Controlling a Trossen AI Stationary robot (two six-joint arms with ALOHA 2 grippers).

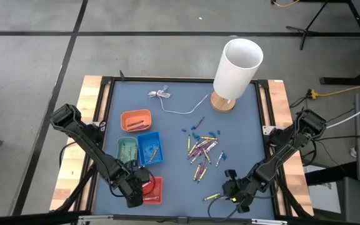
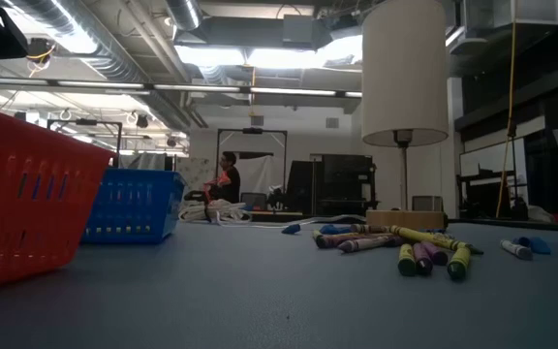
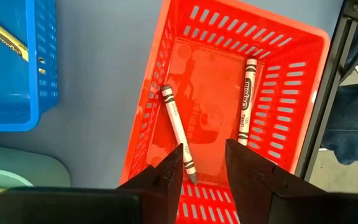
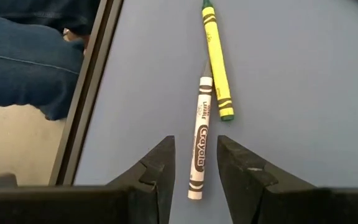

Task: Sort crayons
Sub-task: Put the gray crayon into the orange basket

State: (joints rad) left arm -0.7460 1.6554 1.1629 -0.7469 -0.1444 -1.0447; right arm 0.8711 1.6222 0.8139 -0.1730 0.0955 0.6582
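White crayons (image 3: pixel 178 129) number 2 in the red basket (image 3: pixel 303 81); the left gripper (image 3: pixel 204 163) hangs over them, jaws apart and empty, 1 crayon's tip between its fingertips. The right gripper (image 4: pixel 195 163) stands parted around a white crayon (image 4: pixel 199 137) on the blue mat (image 4: pixel 303 93), a yellow crayon (image 4: pixel 217 62) just ahead.
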